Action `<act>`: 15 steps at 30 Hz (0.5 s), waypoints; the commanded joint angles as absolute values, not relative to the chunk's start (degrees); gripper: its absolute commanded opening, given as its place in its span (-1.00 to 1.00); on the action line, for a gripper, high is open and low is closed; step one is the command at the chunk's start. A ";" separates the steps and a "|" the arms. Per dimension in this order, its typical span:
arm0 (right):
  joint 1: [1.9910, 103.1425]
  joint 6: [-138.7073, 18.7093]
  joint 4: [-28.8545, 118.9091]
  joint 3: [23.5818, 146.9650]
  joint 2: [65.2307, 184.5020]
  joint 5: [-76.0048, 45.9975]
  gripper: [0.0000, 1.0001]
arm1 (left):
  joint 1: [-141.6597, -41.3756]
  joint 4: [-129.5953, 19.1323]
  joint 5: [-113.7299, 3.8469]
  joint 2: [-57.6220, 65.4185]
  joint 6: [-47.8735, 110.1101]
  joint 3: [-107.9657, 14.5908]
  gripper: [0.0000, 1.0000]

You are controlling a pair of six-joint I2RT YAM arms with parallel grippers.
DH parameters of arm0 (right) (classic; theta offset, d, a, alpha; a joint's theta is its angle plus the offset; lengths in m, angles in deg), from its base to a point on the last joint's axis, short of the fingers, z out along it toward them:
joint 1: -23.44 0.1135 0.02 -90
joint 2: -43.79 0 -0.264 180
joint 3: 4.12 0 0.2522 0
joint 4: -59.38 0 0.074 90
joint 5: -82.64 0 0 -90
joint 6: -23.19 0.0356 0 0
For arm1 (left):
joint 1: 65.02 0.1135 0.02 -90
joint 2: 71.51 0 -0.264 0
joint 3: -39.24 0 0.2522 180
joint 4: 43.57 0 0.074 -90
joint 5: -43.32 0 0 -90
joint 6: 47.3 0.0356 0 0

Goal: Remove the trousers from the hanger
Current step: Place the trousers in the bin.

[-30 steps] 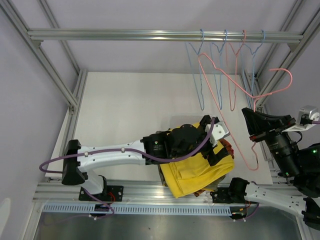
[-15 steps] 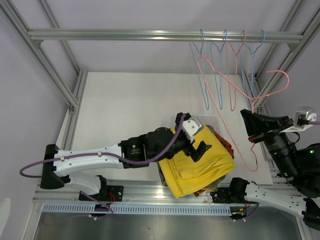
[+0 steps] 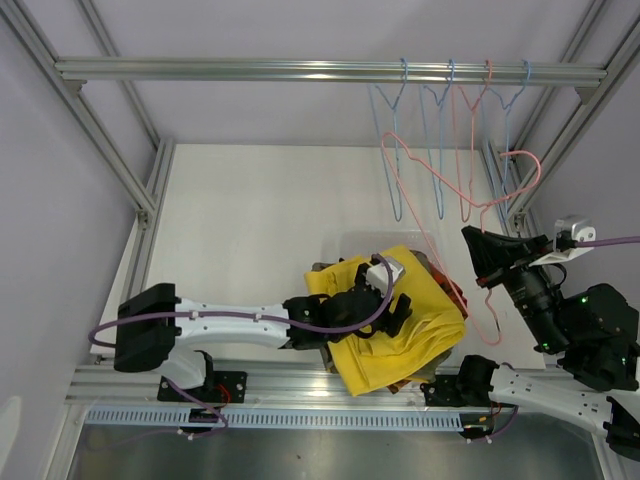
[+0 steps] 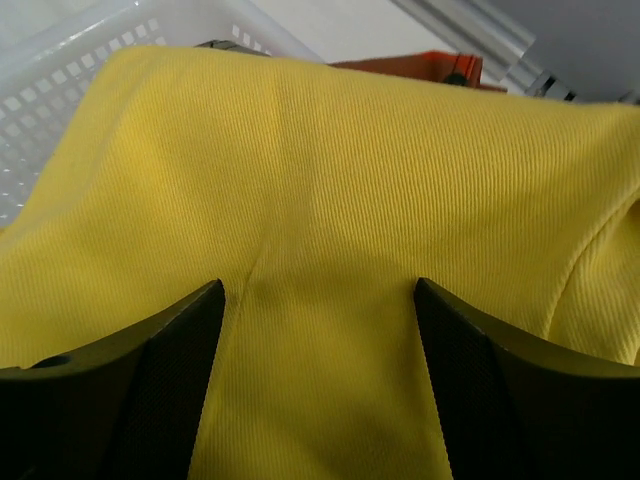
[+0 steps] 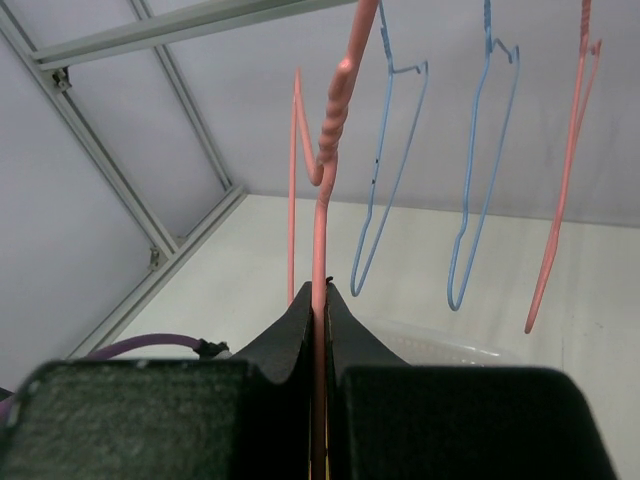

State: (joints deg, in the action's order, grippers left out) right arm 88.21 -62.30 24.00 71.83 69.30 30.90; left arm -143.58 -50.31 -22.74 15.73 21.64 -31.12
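At the lower centre of the top view, the yellow trousers point(image 4: 330, 180) lie on top of a pile of folded garments in a white mesh basket point(image 4: 60, 90). They drape over its near edge, and an orange garment point(image 4: 420, 68) peeks out behind them. The left gripper point(image 4: 318, 300) hovers just above the yellow cloth with its jaws wide apart, holding nothing. At the lower right, the right gripper point(image 5: 320, 300) is clamped tight on the wire of a pink hanger point(image 5: 322, 200), just below the twisted neck. The hanger tilts across the right of the frame, its hook hanging free below the rail. Beyond lies the pale table point(image 3: 260, 220). In the upper right, three blue hangers point(image 3: 437, 150) and another pink one point(image 3: 463, 160) hang from the aluminium rail point(image 3: 250, 70) that spans the top of the frame.
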 commanded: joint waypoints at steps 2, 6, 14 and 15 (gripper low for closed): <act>88.48 -62.07 25.14 71.51 68.13 32.63 -1.00 | -143.94 -48.99 -26.73 25.77 5.71 -24.88 0.62; 88.39 -62.86 25.50 72.39 69.09 32.54 -1.00 | -146.31 -48.98 -26.38 29.04 3.32 -24.97 0.78; 88.39 -63.73 26.99 75.28 72.08 31.58 -1.00 | -148.60 -57.15 -21.55 22.72 4.38 -27.68 0.90; 88.39 -64.00 26.99 75.90 72.61 31.40 -1.00 | -149.21 -61.94 -19.63 20.27 4.46 -28.04 0.93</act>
